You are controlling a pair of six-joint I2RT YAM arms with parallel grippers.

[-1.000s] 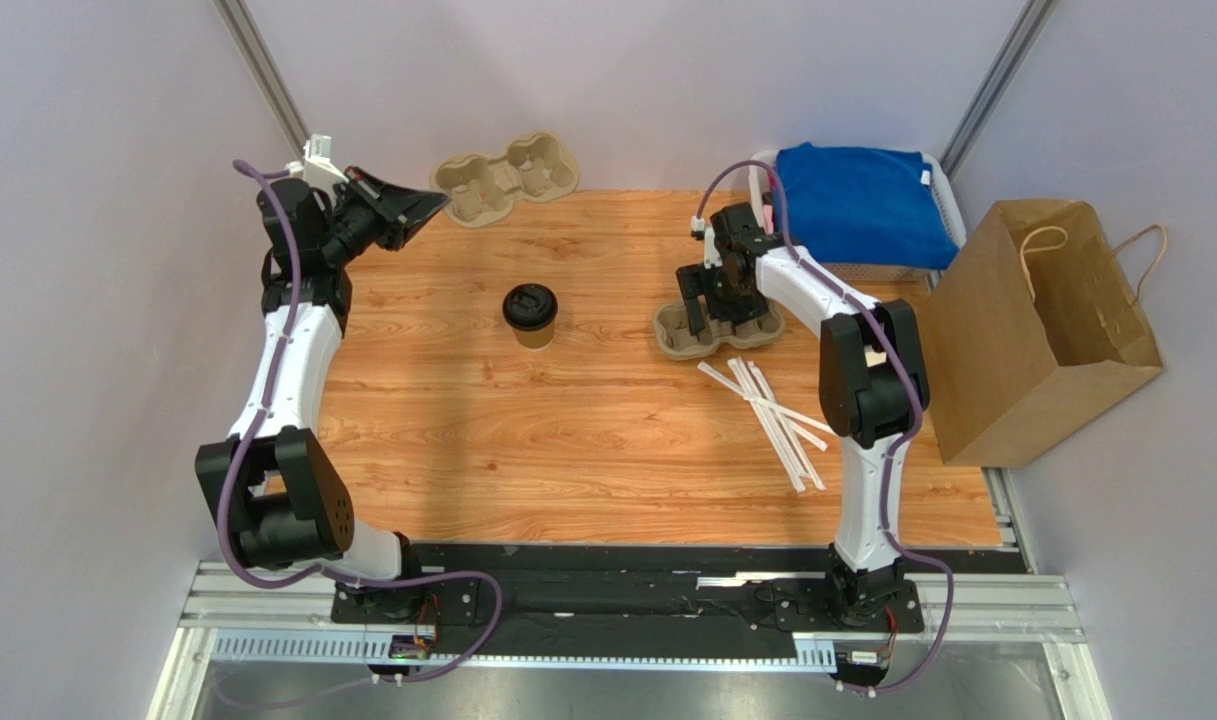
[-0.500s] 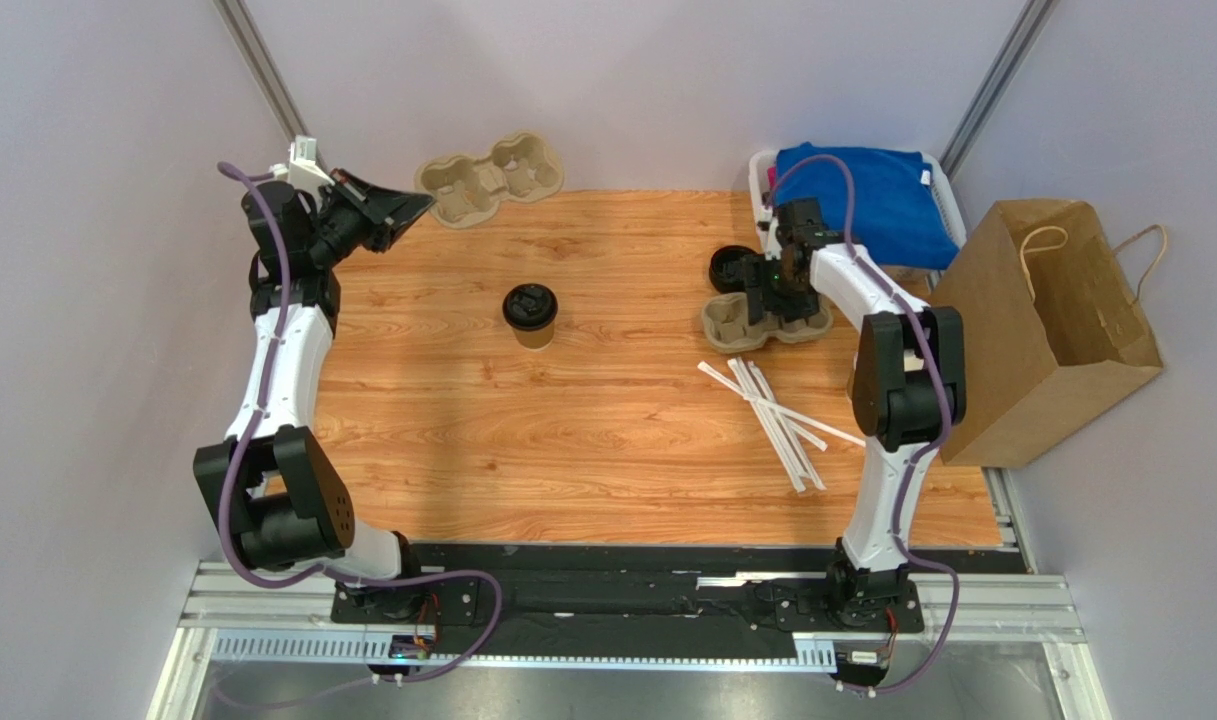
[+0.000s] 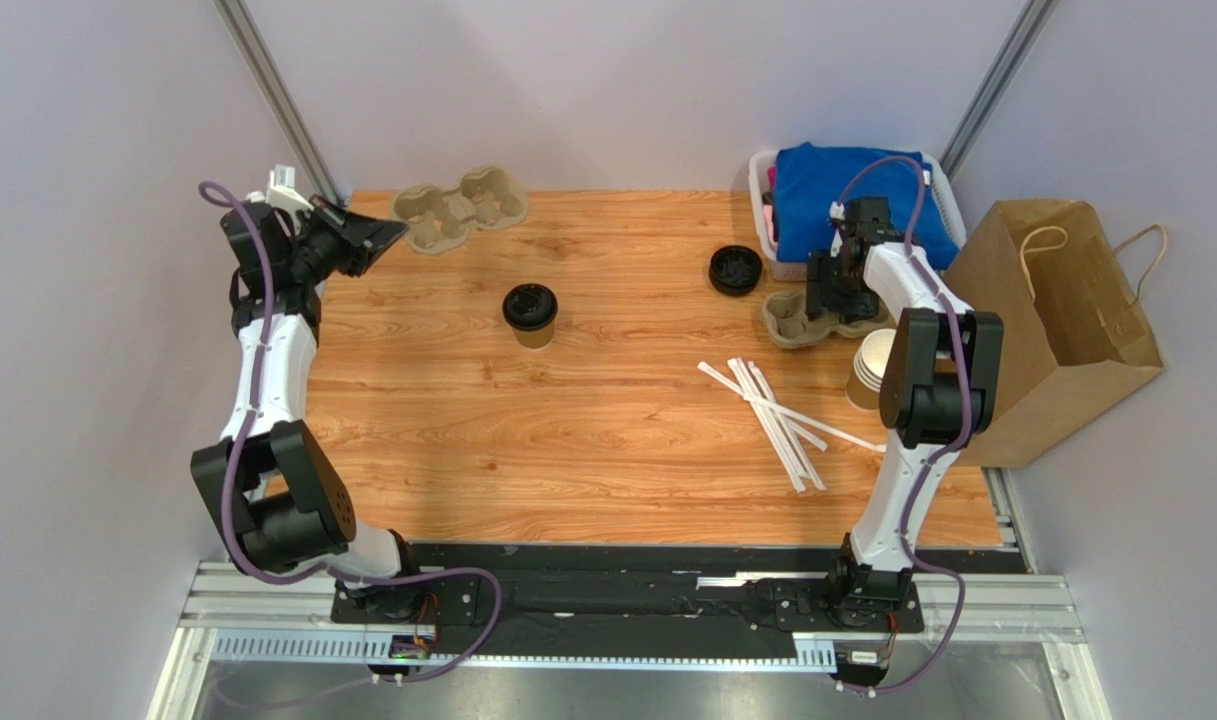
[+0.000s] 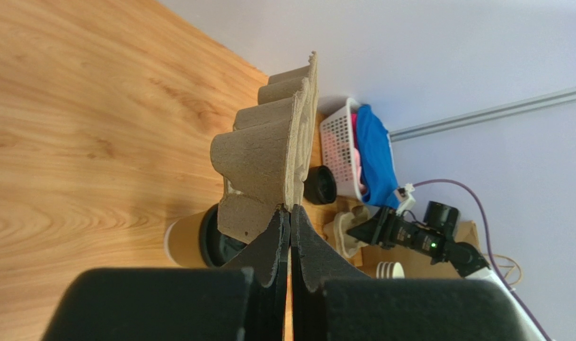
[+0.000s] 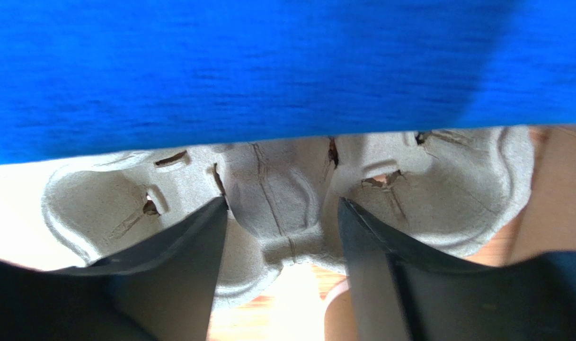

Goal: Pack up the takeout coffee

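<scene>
The takeout coffee (image 3: 530, 315), a small brown paper cup under a round black lid, is seen upright on the bench (image 3: 569, 435), left of centre toward the far edge. At the far left corner a pulp carrier (image 3: 452, 210) is pinched by its rim in the clenched left gripper (image 3: 374, 236). Near the far right corner a second carrier (image 3: 810, 312) is straddled at its narrow middle by the open right gripper (image 3: 835, 290), beside a white basket (image 3: 760, 188) filled with blue cloth (image 3: 862, 203). A loose lid (image 3: 736, 270), straws (image 3: 772, 408), stacked cups (image 3: 870, 368) and a paper bag (image 3: 1042, 330) are found toward the right edge.
</scene>
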